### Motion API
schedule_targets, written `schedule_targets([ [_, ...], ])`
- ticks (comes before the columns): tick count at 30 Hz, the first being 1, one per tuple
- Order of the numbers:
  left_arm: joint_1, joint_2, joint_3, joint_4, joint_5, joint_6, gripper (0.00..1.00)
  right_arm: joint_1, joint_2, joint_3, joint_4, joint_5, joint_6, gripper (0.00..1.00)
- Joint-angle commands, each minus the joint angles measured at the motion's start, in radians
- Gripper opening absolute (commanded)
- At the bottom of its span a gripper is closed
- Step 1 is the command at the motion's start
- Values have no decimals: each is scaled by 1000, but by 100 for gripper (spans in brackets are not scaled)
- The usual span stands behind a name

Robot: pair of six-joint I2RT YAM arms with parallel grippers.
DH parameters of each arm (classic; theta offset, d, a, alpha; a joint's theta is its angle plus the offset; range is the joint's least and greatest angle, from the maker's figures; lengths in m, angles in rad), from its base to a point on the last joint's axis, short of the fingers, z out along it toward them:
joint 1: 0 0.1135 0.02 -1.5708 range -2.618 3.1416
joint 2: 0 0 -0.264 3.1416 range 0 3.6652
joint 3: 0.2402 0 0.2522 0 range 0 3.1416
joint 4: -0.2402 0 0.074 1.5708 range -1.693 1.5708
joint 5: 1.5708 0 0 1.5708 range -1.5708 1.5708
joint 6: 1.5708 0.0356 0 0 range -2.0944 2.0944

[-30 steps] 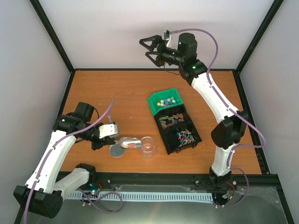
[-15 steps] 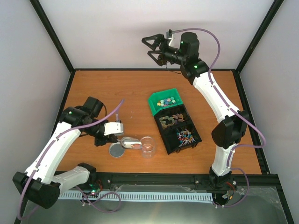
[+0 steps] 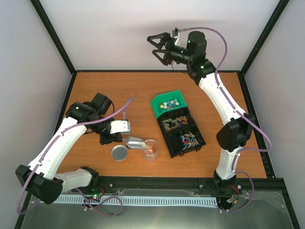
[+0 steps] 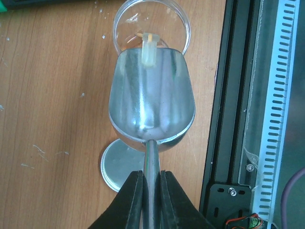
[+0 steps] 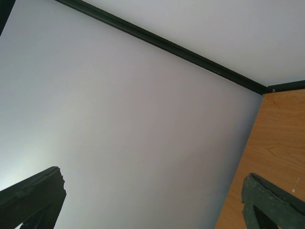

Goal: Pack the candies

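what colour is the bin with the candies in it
The bin holding the candies is black. It shows best in the top external view.

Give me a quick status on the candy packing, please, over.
Left gripper shut on scoop, its mouth over clear cup. Right gripper open, empty, high by back wall. Candies in black bin, some pieces in cup. Nothing blocking.

**Laboratory robot test cell.** A wood-grain worktop [image 3: 124, 90] is boxed in by plain white wall panels [image 3: 114, 33] set in a black metal frame [image 3: 54, 38]. Two white jointed arms, the left arm [image 3: 59, 143] and the right arm [image 3: 217, 93], stand bolted to a black rail [image 3: 167, 182] at the near edge. Purple cables [image 3: 261, 131] run loose along them. A white slotted cable duct [image 3: 157, 201] lies below the rail, beside an exposed circuit board [image 3: 95, 193].
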Motion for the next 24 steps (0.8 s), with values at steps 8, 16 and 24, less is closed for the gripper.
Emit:
schedule_targets([
  [8, -10, 25, 113, -57, -14, -28, 1, -97, -126, -143, -65, -94, -249, 100],
  [16, -10, 46, 174, -36, -19, -74, 1, -178, -293, -369, -286, -59, -616, 100],
  [24, -10, 233, 342, 24, -36, -379, 1, -249, -420, -514, -618, 56, -1118, 99],
])
